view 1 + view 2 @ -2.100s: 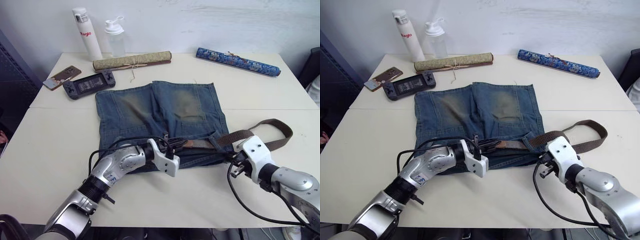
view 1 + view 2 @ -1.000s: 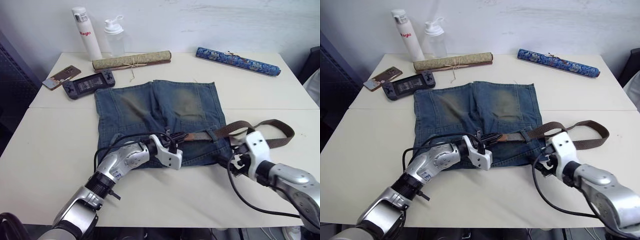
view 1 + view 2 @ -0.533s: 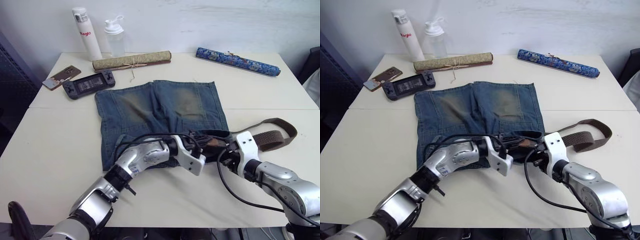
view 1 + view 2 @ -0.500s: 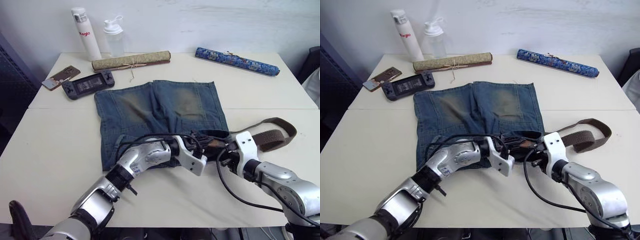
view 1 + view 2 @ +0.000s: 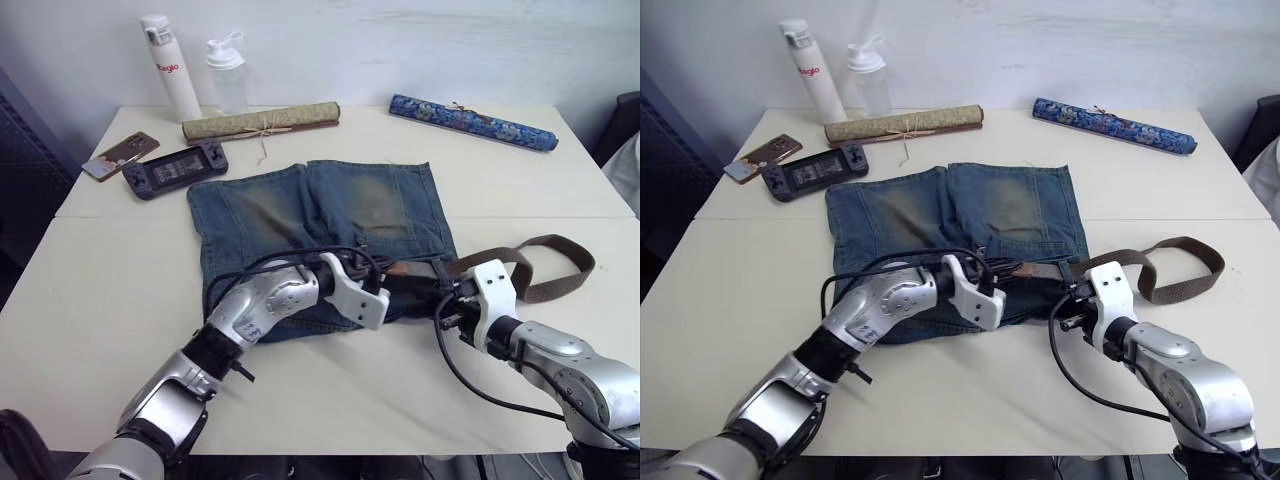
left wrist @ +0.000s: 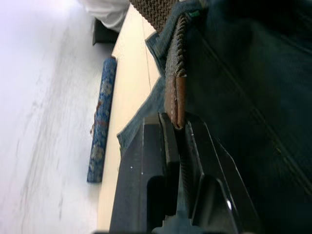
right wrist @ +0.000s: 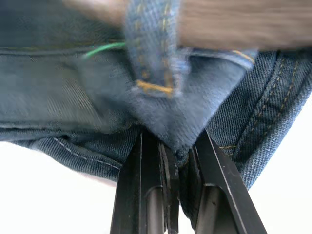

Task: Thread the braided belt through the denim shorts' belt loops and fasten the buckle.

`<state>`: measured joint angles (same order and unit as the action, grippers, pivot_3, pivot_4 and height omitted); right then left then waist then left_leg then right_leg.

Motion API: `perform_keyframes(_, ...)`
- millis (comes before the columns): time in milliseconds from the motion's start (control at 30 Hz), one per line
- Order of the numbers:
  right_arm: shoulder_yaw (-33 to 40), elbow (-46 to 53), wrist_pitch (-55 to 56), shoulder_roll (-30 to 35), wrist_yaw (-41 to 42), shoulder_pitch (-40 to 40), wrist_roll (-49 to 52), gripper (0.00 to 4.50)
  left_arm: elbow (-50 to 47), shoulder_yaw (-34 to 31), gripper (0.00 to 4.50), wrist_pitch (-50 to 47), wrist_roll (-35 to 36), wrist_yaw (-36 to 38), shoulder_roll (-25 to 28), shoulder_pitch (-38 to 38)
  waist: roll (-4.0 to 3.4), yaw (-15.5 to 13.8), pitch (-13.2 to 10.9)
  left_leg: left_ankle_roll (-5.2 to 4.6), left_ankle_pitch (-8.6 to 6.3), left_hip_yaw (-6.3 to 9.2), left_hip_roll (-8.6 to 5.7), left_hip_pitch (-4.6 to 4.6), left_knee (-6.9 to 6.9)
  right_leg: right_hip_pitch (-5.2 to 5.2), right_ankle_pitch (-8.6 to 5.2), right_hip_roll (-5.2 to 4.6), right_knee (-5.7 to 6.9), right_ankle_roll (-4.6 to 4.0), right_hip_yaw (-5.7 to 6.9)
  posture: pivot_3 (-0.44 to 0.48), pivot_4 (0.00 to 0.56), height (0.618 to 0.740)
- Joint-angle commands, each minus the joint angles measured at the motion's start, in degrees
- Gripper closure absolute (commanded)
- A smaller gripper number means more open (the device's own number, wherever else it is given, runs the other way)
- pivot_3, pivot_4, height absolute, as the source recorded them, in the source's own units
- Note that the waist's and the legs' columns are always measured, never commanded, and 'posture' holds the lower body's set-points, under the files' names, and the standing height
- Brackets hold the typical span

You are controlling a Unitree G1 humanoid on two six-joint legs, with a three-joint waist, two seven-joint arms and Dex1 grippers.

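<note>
- left gripper (image 6: 178, 127): jaws pinch the leather tip of the braided belt (image 5: 545, 265) at the waistband of the denim shorts (image 5: 320, 215); forearm low over the tabletop (image 5: 90, 300).
- right gripper (image 7: 180, 151): jaws clamp waistband denim below a belt loop (image 7: 151, 58), just right of the tip.
- step: threading, judged. next: draw the tip leftward through the following loop.

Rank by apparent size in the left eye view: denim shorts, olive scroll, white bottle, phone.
1. denim shorts
2. olive scroll
3. white bottle
4. phone

The scroll and the bottle stand farther from the camera than the shorts, but the order stays clear.
</note>
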<state>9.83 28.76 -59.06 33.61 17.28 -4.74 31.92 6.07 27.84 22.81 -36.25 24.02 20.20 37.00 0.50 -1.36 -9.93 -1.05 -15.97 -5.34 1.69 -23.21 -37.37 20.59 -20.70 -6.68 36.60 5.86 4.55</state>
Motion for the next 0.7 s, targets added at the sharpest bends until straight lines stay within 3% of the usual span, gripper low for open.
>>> perform_keyframes(33,3.33,-2.0,-0.32,1.71,-1.96,-0.49,-2.87,4.49,-5.75,-2.67,4.5,0.03,1.6,1.08,2.87,-2.7,0.0,-0.14,0.0,-0.01,-0.01,0.0,-0.01,-0.02,-0.03,0.0,0.0,-0.02,0.0,0.0,-0.01,0.0,0.15,0.717)
perform_keyframes(467,5.42,-11.15,3.39,12.81,4.41,-4.75,-5.44,4.49,-10.56,-4.99,4.5,-2.97,-0.86,0.06,4.62,-6.91,-0.01,-0.15,-0.02,-0.1,-0.06,-0.06,-0.06,-0.06,-0.03,0.04,0.02,-0.01,-0.01,0.04,0.03,0.0,0.15,0.717)
perform_keyframes(700,5.16,-12.58,3.37,11.54,5.09,-7.2,-5.46,4.49,-9.69,-4.19,4.5,-2.9,-1.19,-0.16,3.6,-6.57,-0.01,-0.05,-0.02,-0.07,-0.03,-0.09,-0.04,-0.06,-0.01,0.06,0.02,0.01,0.0,0.04,0.04,0.0,0.15,0.717)
